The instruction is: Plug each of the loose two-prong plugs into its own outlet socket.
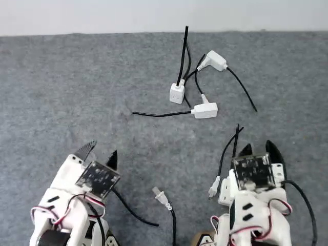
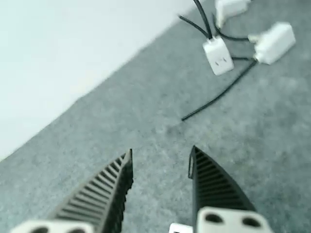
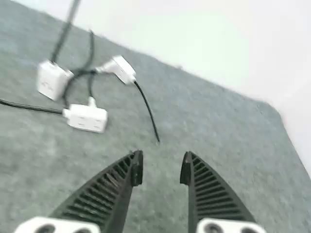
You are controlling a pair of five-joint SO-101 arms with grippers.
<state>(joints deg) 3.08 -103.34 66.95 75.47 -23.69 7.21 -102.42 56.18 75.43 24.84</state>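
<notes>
- Left claw (image 1: 102, 149): partly open, nothing gripped.
- Some plugs have been plugged in already. One loose plug (image 1: 161, 197) is lying near, between the arms, with the outlet sockets (image 1: 177, 94) far off, centre.
- Second plug (image 1: 214, 187) is seen beside the right arm. Right claw (image 1: 258, 146) is open and empty too.

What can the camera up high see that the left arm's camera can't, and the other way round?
High view adds: a loose plug between the arms, a second plug beside the right arm, and the right tool, open and empty.

Left wrist view adds: a close look down the left tool and its ribbed fingers, with bare carpet between them.

Both: the cube socket, the two flatter sockets, their black cords, the grey carpet and the open left tool.
</notes>
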